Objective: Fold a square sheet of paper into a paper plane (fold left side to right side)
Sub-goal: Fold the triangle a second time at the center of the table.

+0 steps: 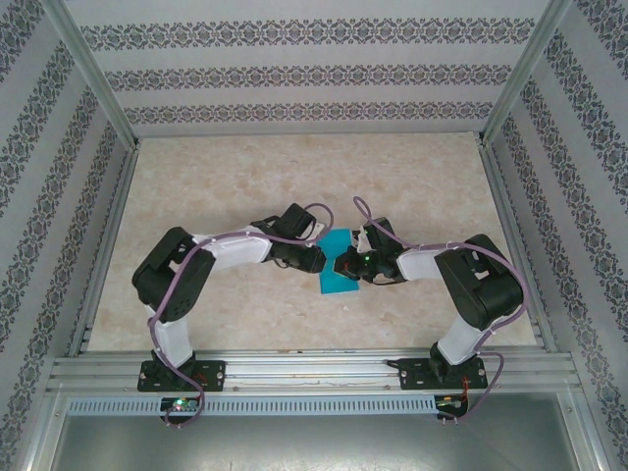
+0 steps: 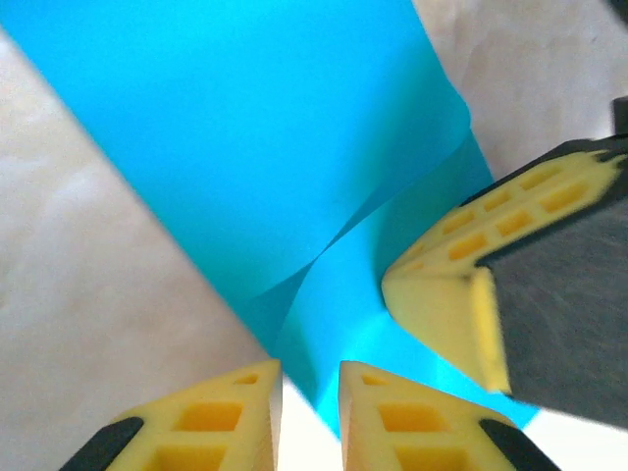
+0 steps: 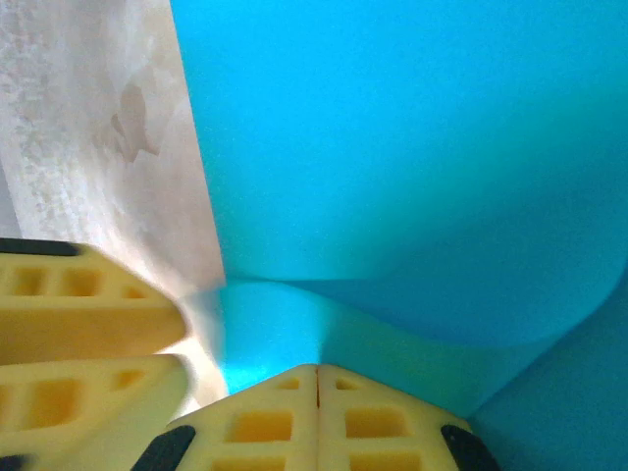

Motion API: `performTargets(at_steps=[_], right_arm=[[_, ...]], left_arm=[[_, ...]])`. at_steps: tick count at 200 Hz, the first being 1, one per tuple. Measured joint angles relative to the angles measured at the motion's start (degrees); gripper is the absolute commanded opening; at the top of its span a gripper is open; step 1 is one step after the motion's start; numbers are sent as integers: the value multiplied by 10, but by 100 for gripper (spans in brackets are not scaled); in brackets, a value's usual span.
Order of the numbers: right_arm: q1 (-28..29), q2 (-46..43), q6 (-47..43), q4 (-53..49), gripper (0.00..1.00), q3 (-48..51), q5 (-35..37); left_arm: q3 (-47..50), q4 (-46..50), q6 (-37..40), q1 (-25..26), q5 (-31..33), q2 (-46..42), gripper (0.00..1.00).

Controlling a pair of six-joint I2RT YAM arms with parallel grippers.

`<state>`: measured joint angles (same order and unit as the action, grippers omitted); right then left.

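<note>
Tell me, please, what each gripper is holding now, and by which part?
The right gripper is shut on the square sheet of paper, pinching it near its middle. The left gripper has its jaws slightly apart and grips nothing.

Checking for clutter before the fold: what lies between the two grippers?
The square sheet of paper spans the gap between left gripper and right gripper; the top external view shows it.

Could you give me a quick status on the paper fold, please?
Left gripper slightly parted at sheet edge. Right gripper shut, pinching sheet. Sheet curled, partly folded over. Nothing obstructing.
</note>
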<state>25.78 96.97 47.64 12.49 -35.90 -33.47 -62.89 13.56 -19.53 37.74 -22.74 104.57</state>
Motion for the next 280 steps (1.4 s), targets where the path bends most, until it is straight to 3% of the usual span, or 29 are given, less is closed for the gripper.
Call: performTargets(at_steps=[60, 133, 194, 280], right_arm=[[0, 0, 0, 0, 0, 0, 0], [3, 0, 0, 0, 0, 0, 0], [3, -1, 0, 0, 0, 0, 0], [3, -1, -4, -2, 0, 0, 0]], left_arm=[[55, -8, -59, 3, -31, -113, 10], [86, -89, -168, 42, -120, -48, 6], [82, -107, -172, 42, -122, 2, 4], [83, -110, -174, 42, -113, 9, 4]])
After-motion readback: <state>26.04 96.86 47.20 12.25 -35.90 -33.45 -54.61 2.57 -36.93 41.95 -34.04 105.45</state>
